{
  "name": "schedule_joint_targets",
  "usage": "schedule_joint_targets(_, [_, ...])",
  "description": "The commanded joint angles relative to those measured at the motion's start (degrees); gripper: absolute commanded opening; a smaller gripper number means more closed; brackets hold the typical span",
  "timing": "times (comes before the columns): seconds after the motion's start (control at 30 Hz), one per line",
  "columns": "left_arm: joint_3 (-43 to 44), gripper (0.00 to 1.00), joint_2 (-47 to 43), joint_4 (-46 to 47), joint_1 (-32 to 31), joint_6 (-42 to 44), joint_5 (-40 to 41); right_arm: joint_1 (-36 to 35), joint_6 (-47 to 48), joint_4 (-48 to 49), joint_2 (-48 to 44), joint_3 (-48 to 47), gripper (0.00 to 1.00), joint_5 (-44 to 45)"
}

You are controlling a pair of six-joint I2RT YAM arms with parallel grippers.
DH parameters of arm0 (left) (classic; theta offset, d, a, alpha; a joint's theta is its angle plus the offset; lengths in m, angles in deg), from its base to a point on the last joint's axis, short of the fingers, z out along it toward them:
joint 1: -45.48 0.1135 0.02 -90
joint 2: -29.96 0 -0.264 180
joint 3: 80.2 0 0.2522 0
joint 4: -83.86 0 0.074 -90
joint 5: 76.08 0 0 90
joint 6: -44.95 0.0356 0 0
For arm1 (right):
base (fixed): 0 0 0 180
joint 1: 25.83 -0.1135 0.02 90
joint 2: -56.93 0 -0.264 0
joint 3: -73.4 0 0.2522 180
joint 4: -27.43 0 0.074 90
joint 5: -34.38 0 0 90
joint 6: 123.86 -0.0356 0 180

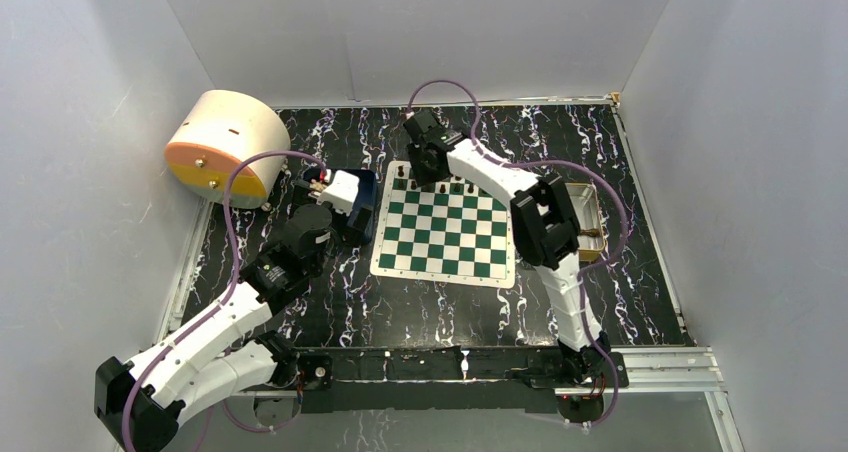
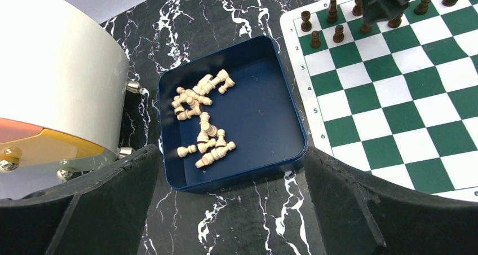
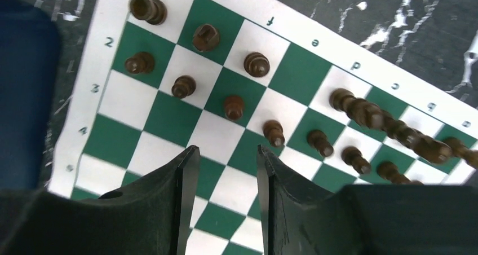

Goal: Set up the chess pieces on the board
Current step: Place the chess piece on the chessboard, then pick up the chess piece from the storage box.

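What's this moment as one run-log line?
right gripper: part open, above board | dark pieces: far rows | left gripper: open, above blue tray, light pieces inside

The dark chess pieces (image 3: pixel 234 106) looked like glossy varnished wood, and the board (image 2: pixel 394 97) was smooth and matt. The desk (image 2: pixel 237 221) was shiny black marbling. The blue tray (image 2: pixel 265 108) on the left was smooth with a slight sheen. My right end effector (image 3: pixel 224 165) was matt black plastic.
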Motion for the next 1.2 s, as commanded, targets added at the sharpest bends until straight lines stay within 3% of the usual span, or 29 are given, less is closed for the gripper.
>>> schedule_joint_targets(0.0, [0.37, 0.96, 0.06, 1.42, -0.09, -3.77, 0.27, -0.16, -0.80, 0.18, -10.13, 2.80, 0.51, -0.80])
schedule_joint_targets(0.47, [12.68, 0.95, 16.46, -7.75, -0.09, -9.07, -17.87, 4.06, 0.21, -5.63, -29.32, 19.46, 0.52, 3.55])
schedule_joint_targets(0.7, [10.39, 0.96, 19.46, -4.30, 0.22, -12.52, -18.89, 14.17, -1.21, -6.12, -40.97, 31.56, 0.52, -0.80])
schedule_joint_targets(0.87, [9.94, 0.95, 19.62, -7.13, 0.41, -11.87, -20.01, 20.47, -3.51, -6.49, -47.46, 41.29, 0.52, -0.01])
schedule_joint_targets(1.17, [7.91, 0.91, 20.06, -5.97, 0.46, -11.70, -21.15, 32.23, -3.31, -5.13, -46.14, 46.34, 0.57, 7.14])
